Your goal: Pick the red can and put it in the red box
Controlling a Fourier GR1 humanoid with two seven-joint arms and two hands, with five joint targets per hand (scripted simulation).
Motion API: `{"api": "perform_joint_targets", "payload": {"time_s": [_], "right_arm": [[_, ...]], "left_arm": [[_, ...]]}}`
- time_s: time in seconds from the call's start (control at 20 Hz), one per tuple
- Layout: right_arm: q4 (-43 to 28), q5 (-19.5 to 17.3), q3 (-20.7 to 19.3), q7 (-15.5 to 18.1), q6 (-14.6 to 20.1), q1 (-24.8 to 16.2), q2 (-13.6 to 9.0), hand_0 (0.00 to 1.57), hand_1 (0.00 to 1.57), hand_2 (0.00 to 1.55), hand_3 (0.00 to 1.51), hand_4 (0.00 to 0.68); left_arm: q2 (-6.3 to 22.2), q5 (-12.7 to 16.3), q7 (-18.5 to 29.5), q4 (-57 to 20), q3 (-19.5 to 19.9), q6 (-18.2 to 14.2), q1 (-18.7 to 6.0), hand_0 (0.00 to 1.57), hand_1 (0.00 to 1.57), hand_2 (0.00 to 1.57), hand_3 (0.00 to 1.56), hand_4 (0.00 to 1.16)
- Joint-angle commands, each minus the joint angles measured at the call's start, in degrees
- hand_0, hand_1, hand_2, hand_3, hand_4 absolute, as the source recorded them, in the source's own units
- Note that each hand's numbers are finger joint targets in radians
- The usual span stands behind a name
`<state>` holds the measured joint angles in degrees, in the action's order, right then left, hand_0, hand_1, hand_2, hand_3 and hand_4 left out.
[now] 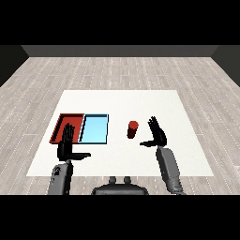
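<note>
Even flat light, bright table [122,101], no glare

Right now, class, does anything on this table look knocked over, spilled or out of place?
Nothing stands out. The red can stands upright on the table, beside the blue tray and red tray.

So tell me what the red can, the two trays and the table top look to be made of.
Red can: plain matte red, no label or shine; metal or plastic, cannot tell. Red tray and light blue tray: flat uniform colour with thin raised rims, probably plastic. Table: smooth matte white, no grain, perhaps laminate.
</note>
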<state>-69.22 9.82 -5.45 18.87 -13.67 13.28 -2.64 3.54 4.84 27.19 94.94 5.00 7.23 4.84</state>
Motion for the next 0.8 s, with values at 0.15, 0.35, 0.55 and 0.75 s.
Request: {"api": "perform_joint_targets", "payload": {"time_s": [0.15, 0.35, 0.55, 0.75], "right_arm": [[3.8, -0.5, 0.8, 2.3, 0.9, 1.2, 0.4, 0.00, 0.00, 0.00, 0.00, 0.000], [9.7, -1.4, 0.4, 4.7, 2.9, 5.9, 1.5, 0.00, 0.00, 0.00, 0.00, 0.000], [14.9, 0.1, -0.6, 5.6, 1.0, 8.8, 1.4, 0.00, 0.00, 0.00, 0.00, 0.000], [14.0, -0.3, -0.7, 6.8, 1.0, 7.6, -0.1, 0.00, 0.00, 0.00, 0.00, 0.000]], "left_arm": [[-1.1, -0.8, -0.4, 0.0, -0.7, -1.0, -0.5, 0.00, 0.00, 0.00, 0.00, 0.00], [1.1, 2.2, -4.8, 1.7, 1.9, 0.1, -2.0, 0.00, 0.00, 0.00, 0.00, 0.00], [-2.7, -1.4, 0.8, 0.3, -1.9, -1.5, 1.4, 0.00, 0.00, 0.00, 0.00, 0.00], [1.3, 2.2, -2.4, -1.5, 2.3, 0.9, -3.4, 0.00, 0.00, 0.00, 0.00, 0.00]]}}
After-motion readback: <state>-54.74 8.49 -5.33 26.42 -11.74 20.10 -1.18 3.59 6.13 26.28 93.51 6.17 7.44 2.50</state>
